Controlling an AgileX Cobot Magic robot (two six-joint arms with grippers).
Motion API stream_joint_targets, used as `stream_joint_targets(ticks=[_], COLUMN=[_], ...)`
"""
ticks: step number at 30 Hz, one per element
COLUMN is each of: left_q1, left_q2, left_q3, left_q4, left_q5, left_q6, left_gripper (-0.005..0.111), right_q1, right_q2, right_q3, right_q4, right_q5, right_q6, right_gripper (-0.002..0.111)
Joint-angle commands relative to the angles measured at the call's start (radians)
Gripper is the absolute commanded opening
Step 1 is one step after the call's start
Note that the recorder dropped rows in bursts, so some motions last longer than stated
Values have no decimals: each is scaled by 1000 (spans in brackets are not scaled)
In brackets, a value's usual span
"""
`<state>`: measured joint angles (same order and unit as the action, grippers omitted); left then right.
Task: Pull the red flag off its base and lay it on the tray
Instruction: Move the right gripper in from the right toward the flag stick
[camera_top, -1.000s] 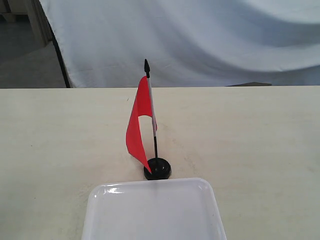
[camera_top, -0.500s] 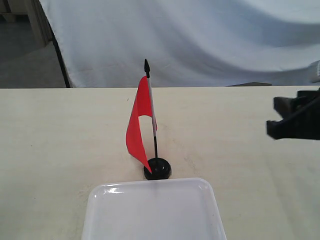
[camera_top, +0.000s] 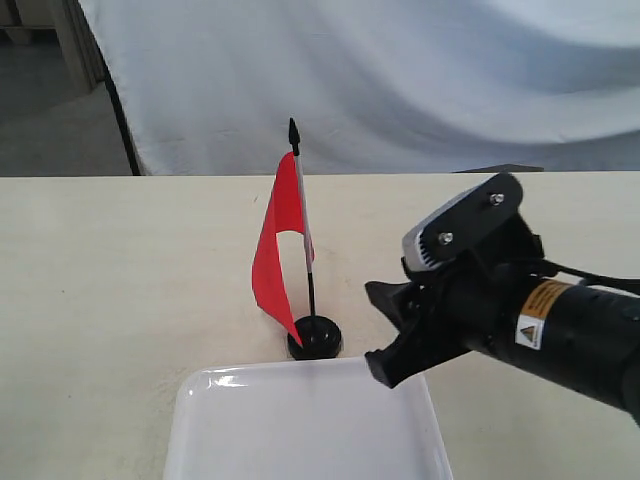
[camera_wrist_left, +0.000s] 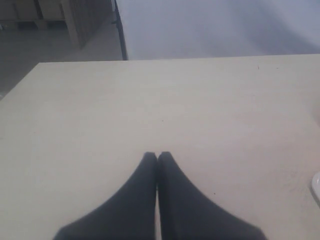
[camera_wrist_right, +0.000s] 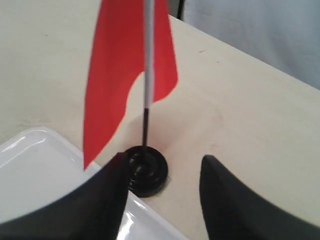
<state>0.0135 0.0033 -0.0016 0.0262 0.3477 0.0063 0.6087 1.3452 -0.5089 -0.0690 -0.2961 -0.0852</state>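
Exterior view: the red flag (camera_top: 275, 250) stands upright in the base (camera_top: 316, 338) on a pale table (camera_top: 120, 280), just behind the far rim of the white tray (camera_top: 300, 430). The right gripper (camera_top: 372, 330) reaches in from the right, jaws partly open and empty, near the base. In the right wrist view, base and lower stick sit framed between the two fingers, with no contact apparent. The left gripper (camera_wrist_left: 156, 156) hovers over the table apart from the action, jaws pressed together on nothing. No step of the task looks done: the stick is not yet gripped, the flag is not pulled free and nothing lies on the tray. Grasping, lifting and laying down all remain.
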Motion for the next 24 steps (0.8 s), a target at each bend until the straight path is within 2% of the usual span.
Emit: stream_joint_targets(ticks=[1,5,14,24], left_q1=[-3,-3,-3,-3], left_q2=[-3,-3,-3,-3], left_q3=[2,2,2,2], left_q4=[3,3,3,3], left_q5=[-5,-5,-5,-5], left_q6=[-6,-6,-6,-6], left_gripper=[0,0,0,0], right_q1=[35,35,35,35], right_q2=[100,194,464,616], right_q3=[-2,-2,-4,-177], right_q4=[-11,-11,-3,-3], right_q5=[-143,-267,-707,-716], right_q6=[-6,48,99,99], right_gripper=[44,44,44,44])
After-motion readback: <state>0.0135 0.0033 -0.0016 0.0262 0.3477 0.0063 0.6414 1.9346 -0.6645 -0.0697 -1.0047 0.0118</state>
